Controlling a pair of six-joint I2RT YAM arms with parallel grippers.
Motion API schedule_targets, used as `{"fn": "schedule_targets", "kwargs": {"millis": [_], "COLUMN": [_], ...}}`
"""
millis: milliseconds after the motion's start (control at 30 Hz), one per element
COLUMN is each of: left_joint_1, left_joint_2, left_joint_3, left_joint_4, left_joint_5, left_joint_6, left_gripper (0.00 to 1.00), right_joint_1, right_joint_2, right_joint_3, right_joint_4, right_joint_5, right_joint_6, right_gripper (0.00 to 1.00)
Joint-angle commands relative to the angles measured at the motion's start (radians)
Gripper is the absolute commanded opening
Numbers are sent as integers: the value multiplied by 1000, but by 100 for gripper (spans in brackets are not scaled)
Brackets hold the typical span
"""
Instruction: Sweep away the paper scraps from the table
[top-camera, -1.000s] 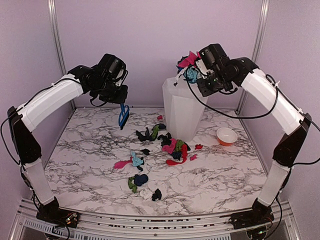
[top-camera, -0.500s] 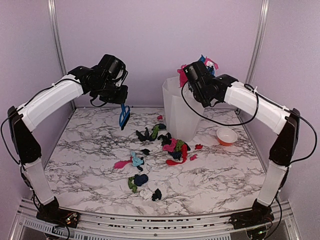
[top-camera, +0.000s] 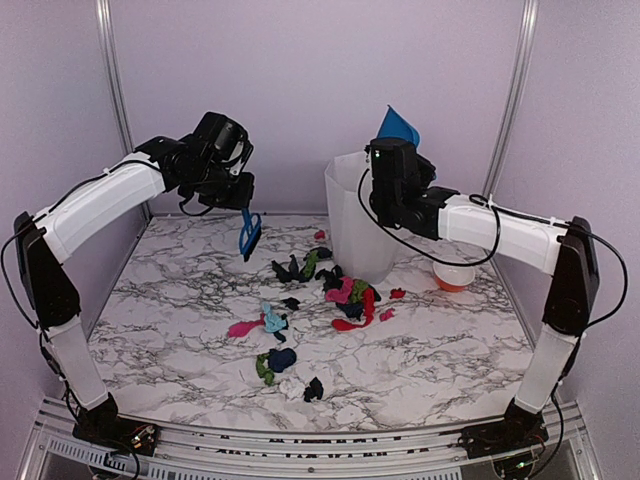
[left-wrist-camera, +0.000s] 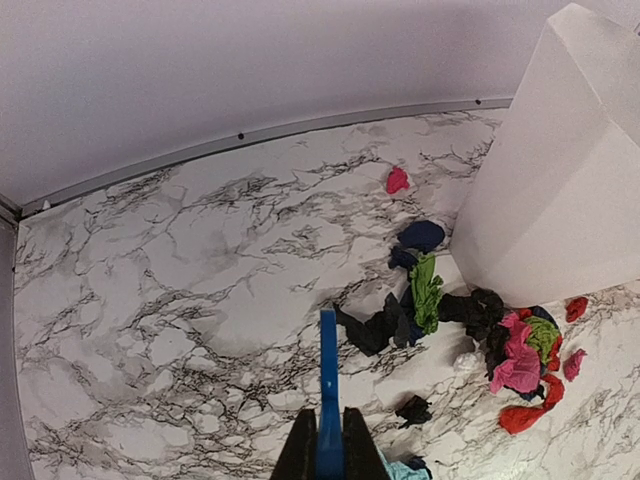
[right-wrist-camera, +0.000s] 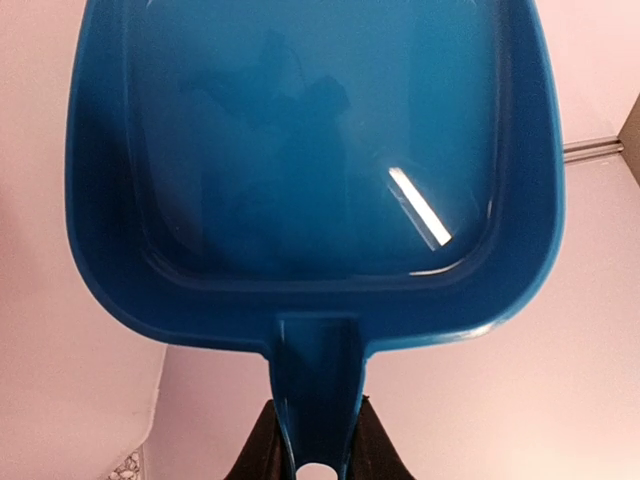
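Note:
The paper scraps (top-camera: 320, 285) lie in a loose pile on the table (top-camera: 170, 290), black, red, pink, green and light blue; they also show in the left wrist view (left-wrist-camera: 470, 320). My left gripper (top-camera: 243, 205) is shut on a blue brush (top-camera: 248, 235) and holds it above the table's back left; in its wrist view the gripper (left-wrist-camera: 328, 455) grips the brush (left-wrist-camera: 328, 380) edge-on. My right gripper (top-camera: 392, 148) is shut on the blue dustpan (top-camera: 398, 125), pan pointing up, above the white bin (top-camera: 360, 215). In its wrist view the gripper (right-wrist-camera: 315, 445) holds the dustpan (right-wrist-camera: 310, 150), which is empty.
The tall white bin (left-wrist-camera: 560, 170) stands at the back middle, right of the scraps. An orange bowl (top-camera: 453, 277) sits at the back right, partly behind my right arm. Pinkish walls close in the back and sides.
My right arm has tipped the dustpan upright over the bin; the scraps that were on it are gone from it. The left arm has barely moved.

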Motion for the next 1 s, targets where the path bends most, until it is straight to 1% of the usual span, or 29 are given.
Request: {"fn": "schedule_targets", "kwargs": {"millis": [0,133,167,200,267,300,333,400,433,600,733,833,967], "left_joint_1": [7,6,7,7,11,14,17,22,25,46,75,98,126], "left_joint_2": [-39,-34,-32,-27,-15,-3,5,19,24,68,131,197,320], "left_joint_3": [-3,3,6,10,19,27,33,40,40,42,44,64,128], "left_joint_4": [49,71,80,88,111,120,129,153,170,277,422,535,671], "left_joint_5": [22,36,42,50,68,80,91,111,122,158,225,261,256], "left_joint_6": [-1,-16,-24,-32,-50,-61,-73,-95,-108,-175,-242,-318,-420], "left_gripper": [0,0,0,0,0,0,0,0,0,0,0,0,0], "right_joint_1": [5,5,5,6,8,8,8,7,6,-13,-17,-17,-13], "right_joint_2": [-62,-76,-81,-85,-83,-84,-88,-105,-116,-174,-234,-276,-317], "right_joint_3": [-10,-8,1,27,122,161,190,247,258,259,214,178,157], "right_joint_4": [212,209,178,106,-172,-299,-425,-577,-624,-773,-810,-830,-890], "right_joint_5": [34,24,17,6,-51,-103,-152,-261,-317,-543,-689,-782,-867], "right_joint_6": [-130,-120,-92,-21,209,346,433,577,626,799,876,928,996], "right_gripper": [0,0,0,0,0,0,0,0,0,0,0,0,0]}}
